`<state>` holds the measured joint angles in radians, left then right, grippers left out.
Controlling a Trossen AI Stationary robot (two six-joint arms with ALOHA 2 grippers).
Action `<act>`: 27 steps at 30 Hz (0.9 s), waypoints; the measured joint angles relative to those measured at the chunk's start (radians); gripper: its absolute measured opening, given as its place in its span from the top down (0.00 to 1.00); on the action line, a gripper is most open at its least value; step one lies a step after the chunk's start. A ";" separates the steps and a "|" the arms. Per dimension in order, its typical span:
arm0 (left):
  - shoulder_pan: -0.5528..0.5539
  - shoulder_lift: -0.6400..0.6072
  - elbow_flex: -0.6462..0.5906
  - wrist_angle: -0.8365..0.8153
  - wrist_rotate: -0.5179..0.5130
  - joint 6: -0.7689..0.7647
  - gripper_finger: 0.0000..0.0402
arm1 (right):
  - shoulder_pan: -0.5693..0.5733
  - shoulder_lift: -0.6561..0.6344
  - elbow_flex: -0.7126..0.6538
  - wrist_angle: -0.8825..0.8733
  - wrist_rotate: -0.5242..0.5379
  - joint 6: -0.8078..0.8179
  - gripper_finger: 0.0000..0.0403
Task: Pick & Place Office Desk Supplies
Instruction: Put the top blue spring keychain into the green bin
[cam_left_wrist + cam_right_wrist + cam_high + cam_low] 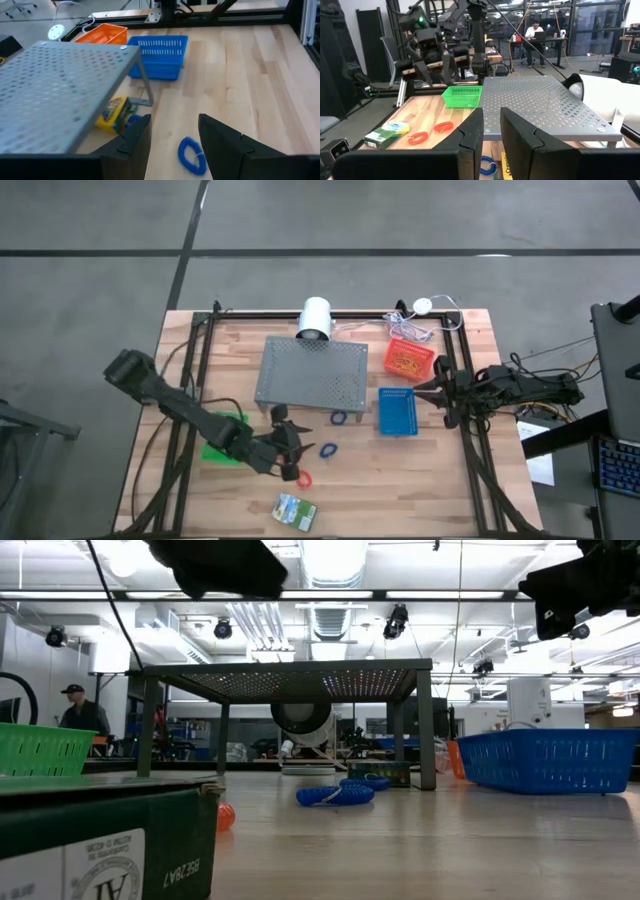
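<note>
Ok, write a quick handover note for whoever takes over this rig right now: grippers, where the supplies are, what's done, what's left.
Left gripper: open, empty, above a blue band.
Right gripper: waiting between the red basket and the blue basket.
Loose on the table: second blue band by the grey stand, red band, crayon box.
Done: nothing visibly binned.
Left: all of these.
</note>
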<state>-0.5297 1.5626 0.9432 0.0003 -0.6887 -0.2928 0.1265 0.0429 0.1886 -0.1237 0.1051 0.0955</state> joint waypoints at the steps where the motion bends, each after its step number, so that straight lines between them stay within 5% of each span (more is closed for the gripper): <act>1: 0.000 0.017 0.005 0.025 0.000 0.000 0.59 | 0.000 0.000 0.000 0.000 0.000 0.001 0.84; 9: 0.000 0.115 0.055 0.092 -0.038 0.001 0.59 | 0.000 0.000 0.000 0.000 0.000 -0.001 0.84; 27: 0.013 0.441 0.054 0.504 -0.339 0.004 0.59 | 0.000 -0.001 0.000 -0.001 0.000 0.000 0.84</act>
<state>-0.5169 2.0034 0.9972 0.5038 -1.0281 -0.2890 0.1265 0.0418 0.1886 -0.1244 0.1051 0.0951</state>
